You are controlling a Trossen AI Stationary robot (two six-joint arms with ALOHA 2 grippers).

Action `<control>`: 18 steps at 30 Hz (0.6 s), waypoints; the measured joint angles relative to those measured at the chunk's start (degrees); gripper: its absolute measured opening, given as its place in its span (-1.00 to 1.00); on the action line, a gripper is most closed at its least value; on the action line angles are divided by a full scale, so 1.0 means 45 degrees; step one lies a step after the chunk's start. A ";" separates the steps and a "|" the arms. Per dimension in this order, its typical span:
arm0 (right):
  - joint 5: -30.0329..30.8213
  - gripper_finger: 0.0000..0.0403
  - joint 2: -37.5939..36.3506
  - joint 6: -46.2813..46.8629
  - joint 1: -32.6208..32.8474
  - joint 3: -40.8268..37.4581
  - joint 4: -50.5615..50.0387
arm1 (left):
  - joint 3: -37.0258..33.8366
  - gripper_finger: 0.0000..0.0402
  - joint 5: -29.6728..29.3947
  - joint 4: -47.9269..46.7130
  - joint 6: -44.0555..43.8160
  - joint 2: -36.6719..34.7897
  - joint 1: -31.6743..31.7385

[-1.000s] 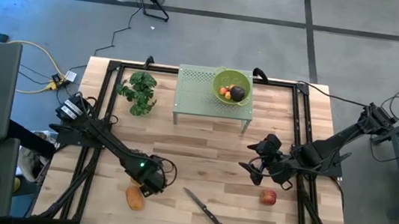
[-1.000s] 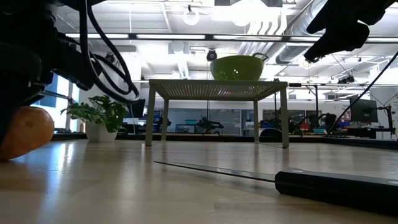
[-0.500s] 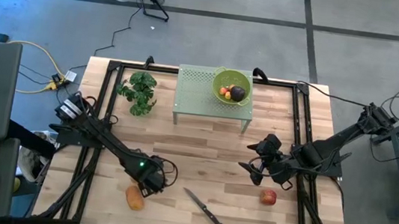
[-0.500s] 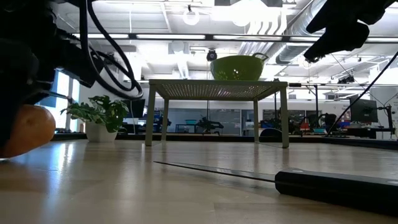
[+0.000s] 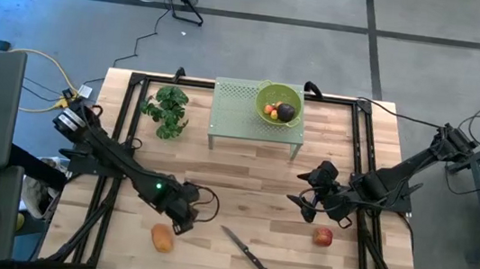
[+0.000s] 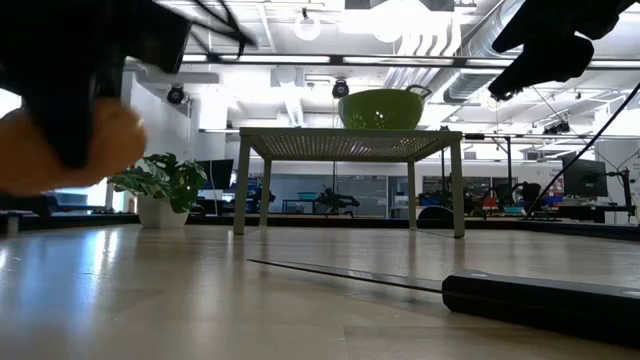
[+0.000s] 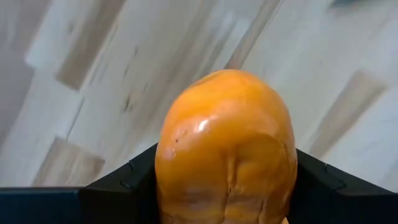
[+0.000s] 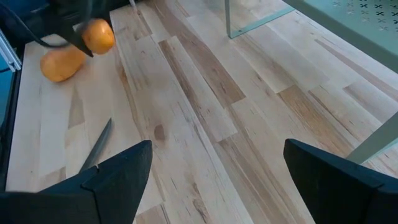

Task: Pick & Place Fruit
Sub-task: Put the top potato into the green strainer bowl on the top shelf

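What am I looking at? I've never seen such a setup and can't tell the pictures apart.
A robot: two arms at a wooden table, each ending in a two-finger gripper. One camera looks straight down, one sits at table height, one rides on each wrist. The left gripper holds an orange fruit off the table; a second orange fruit lies nearby, with a knife, a red apple and a leafy bunch. A green bowl of fruit sits on a small stand. The right gripper hangs open near the apple.
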 joint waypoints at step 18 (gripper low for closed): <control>0.0011 0.77 0.0000 -0.2565 -0.0005 0.0000 0.1926 | 0.0000 0.16 -0.3888 0.2973 0.2952 -0.1571 0.0015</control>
